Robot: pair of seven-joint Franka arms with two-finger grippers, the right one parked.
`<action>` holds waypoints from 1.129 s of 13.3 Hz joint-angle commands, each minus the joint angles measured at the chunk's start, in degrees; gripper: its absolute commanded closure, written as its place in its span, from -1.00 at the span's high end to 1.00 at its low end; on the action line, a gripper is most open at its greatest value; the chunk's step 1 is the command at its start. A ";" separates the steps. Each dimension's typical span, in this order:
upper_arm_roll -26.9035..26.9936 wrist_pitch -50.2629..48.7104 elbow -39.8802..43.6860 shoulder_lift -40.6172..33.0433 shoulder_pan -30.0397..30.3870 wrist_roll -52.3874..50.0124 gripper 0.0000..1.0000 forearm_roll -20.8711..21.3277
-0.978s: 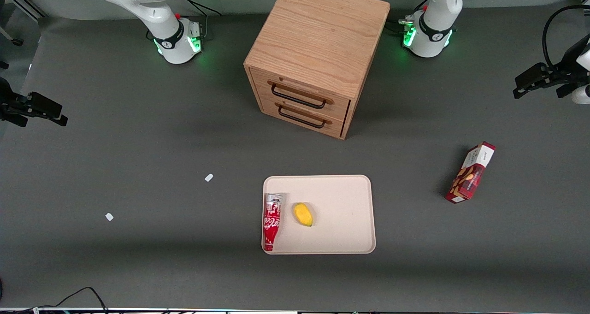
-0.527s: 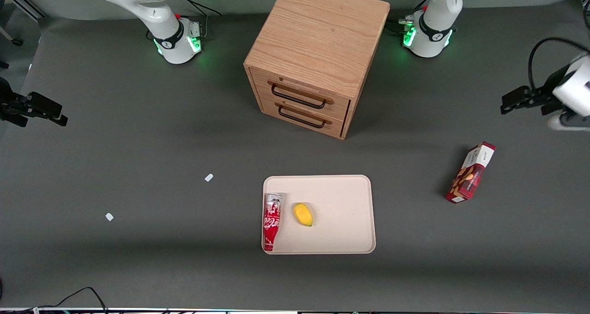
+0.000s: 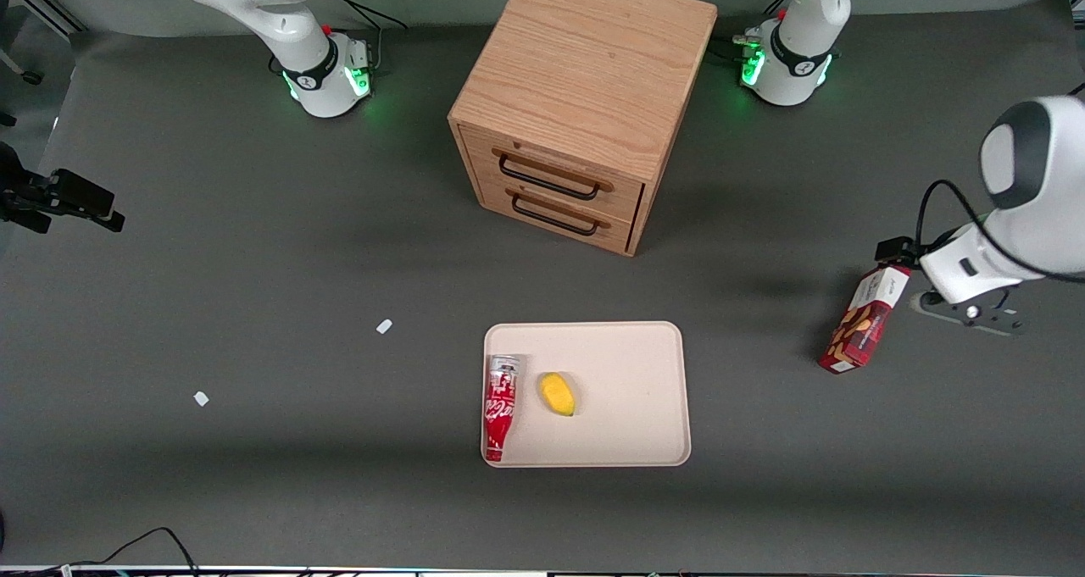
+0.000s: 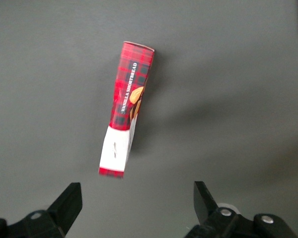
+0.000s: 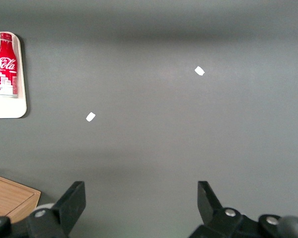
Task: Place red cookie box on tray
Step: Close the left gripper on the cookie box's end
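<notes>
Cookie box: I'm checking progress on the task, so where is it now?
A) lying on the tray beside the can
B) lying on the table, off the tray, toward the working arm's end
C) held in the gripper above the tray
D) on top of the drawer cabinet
B: the cookie box lies on the table, apart from the tray; the open gripper hovers above it, empty.

Robot lab — mounted arms (image 3: 297, 18), grey mat (image 3: 254, 263)

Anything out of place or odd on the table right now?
Only small things: the soda bottle lies on its side on the tray, and two white scraps sit on the mat. The red cookie box looks intact below the open gripper.
</notes>
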 commanded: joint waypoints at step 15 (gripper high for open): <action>3.44 35.98 -14.94 10.19 -0.05 8.93 -0.17 4.47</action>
